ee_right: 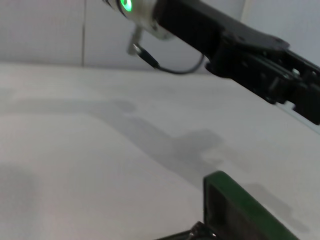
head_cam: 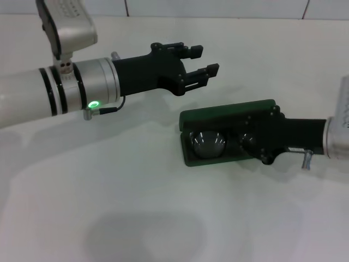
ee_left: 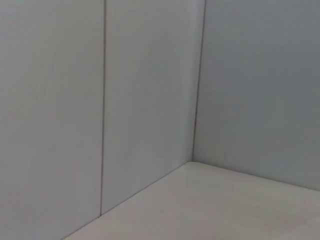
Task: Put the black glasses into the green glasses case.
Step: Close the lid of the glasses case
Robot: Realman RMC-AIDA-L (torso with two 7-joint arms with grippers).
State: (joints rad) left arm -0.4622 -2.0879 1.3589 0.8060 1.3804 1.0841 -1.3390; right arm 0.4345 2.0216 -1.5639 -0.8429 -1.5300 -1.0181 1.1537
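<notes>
The right gripper (head_cam: 256, 143) reaches into the open green glasses case (head_cam: 218, 116) from its right end; how its fingers stand there cannot be told. The case is dark green with rounded corners, its lid raised at the far side. Inside it lie the black glasses (head_cam: 208, 143), one oval lens glinting at the case's left end. The left gripper (head_cam: 203, 61) hovers beyond the case, above the white desk (head_cam: 109, 207), fingers apart and holding nothing.
</notes>
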